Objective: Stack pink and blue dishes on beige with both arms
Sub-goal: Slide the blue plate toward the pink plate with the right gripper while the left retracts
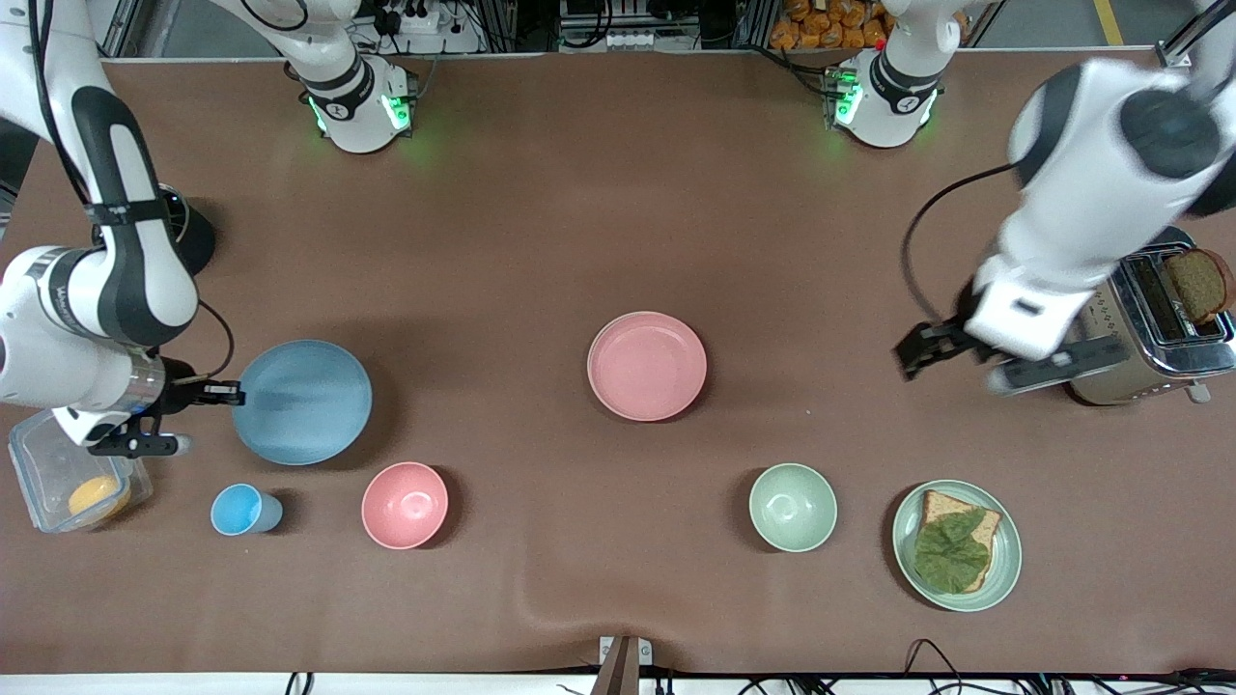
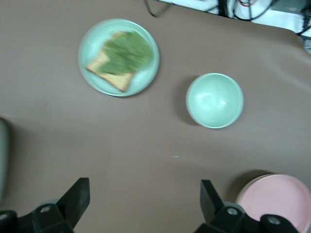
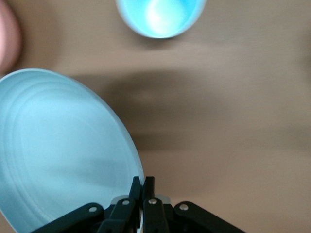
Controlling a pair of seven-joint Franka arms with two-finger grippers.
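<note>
1. Nearest the front camera we see the pale green plate (image 1: 1004,560) carrying a bread slice (image 1: 980,529) topped with a lettuce leaf (image 1: 949,550), toward the left arm's end of the worktop (image 1: 618,212); the green bowl (image 1: 793,507) sits just beside it.
2. The right end effector (image 3: 141,187) has its fingers pressed together on the rim of the blue plate (image 1: 302,402), which shows tilted in the right wrist view, over the worktop at the right arm's end.
3. Outward from it we find the small blue cup (image 1: 238,509) and the deep pink bowl (image 1: 405,505), both nearer the front camera than the blue plate, and a clear container (image 1: 39,473) holding something orange (image 1: 98,496) under the right wrist.
4. The left end effector (image 1: 927,349) hangs over bare worktop with its fingers (image 2: 77,198) spread wide apart and holding nothing.
5. Close by it stands a toaster (image 1: 1149,328) with a dark bread slice (image 1: 1197,283) in its slot.
6. The pink plate (image 1: 646,366) lies flat near the worktop's middle, well apart from the blue plate; in the left wrist view its own rim looks pale.
</note>
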